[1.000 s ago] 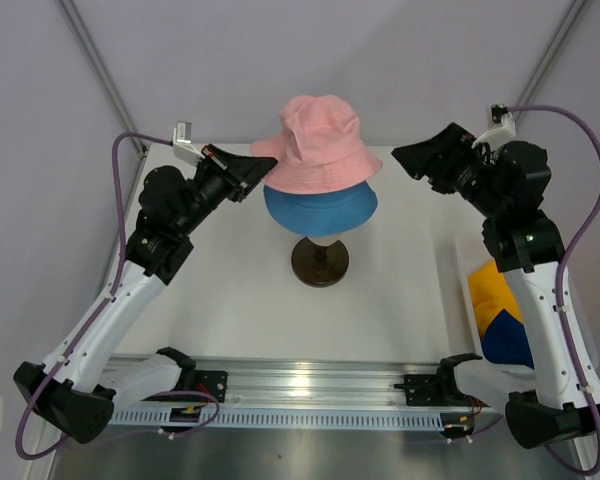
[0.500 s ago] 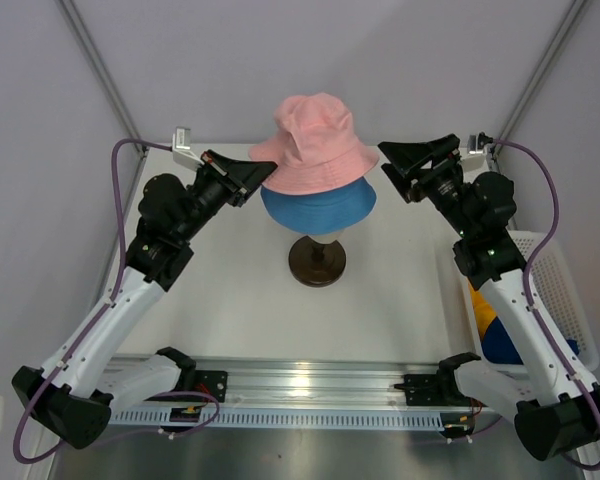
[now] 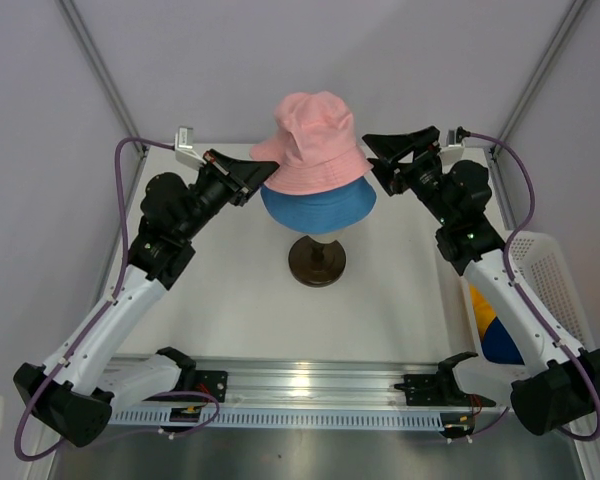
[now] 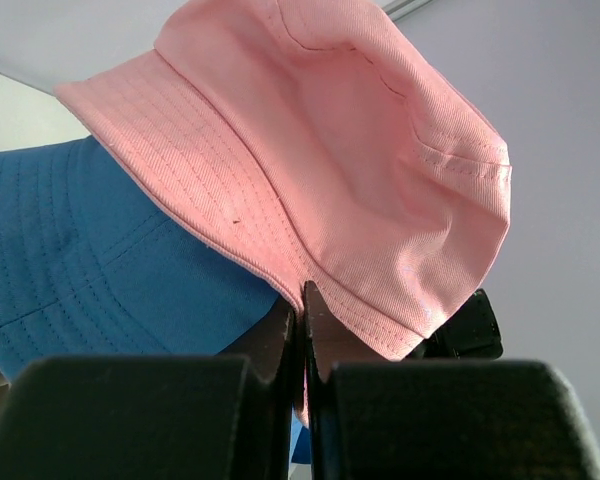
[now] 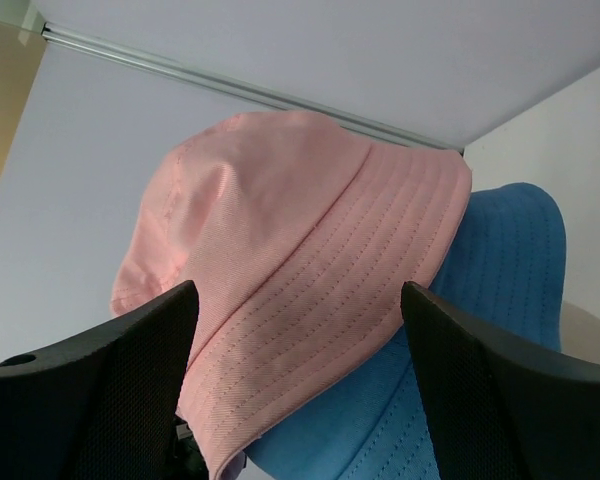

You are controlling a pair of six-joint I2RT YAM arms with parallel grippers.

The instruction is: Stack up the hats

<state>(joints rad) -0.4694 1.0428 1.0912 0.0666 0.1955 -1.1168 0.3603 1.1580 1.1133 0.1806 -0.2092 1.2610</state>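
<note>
**Fingers now on both sides of the pink hat (image 3: 315,135)**

Fingers of my left gripper (image 4: 302,300) stay pinched flat on the left brim of the pink hat, with only the fabric between them. The hat sits tilted on top of the blue hat (image 3: 320,208), which is on the stand (image 3: 317,262) at the middle of the table.

What is new is my right gripper (image 5: 298,290). A second ago it hung well off to the right. It has since swung in, and its jaws are spread wide at the pink hat's right brim, holding nothing. I cannot tell whether they touch the fabric yet.

I judge this lets me take the brim from both sides and tug the pink hat down square over the blue one. The yellow hat (image 3: 485,300) and navy hat (image 3: 502,342) still wait in the basket (image 3: 552,290) on my right.
</note>
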